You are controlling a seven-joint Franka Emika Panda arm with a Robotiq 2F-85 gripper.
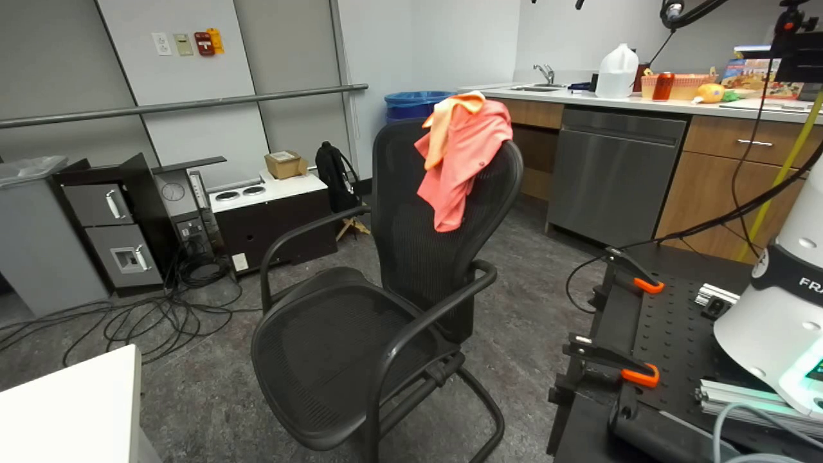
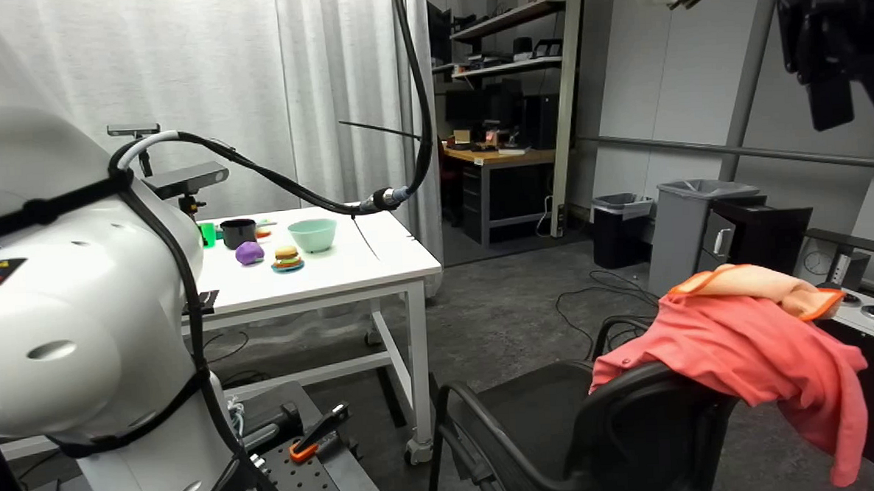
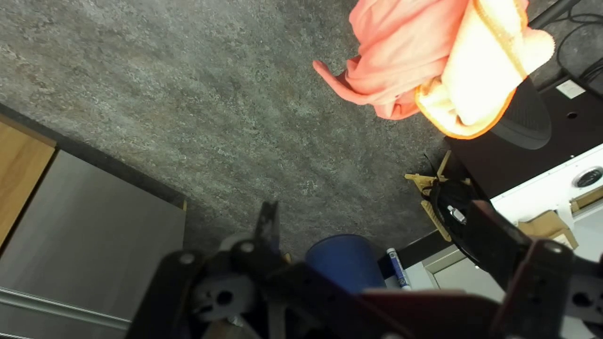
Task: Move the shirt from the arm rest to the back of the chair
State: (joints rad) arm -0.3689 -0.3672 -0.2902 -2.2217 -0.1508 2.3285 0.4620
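A coral-pink shirt hangs over the top of the black chair's back, and it shows there too in an exterior view. A peach cloth part with an orange edge lies on top of it; I cannot tell if it is the same garment. The arm rests are bare. In the wrist view the shirt is at the upper right, apart from my gripper, whose fingers are spread with nothing between them. My gripper is above the shirt, at the upper right of that exterior view.
A white table holds a bowl and toys. A counter with a dishwasher stands behind the chair. A blue bin, a black backpack and a low toy stove are beyond the chair. Cables lie on the floor.
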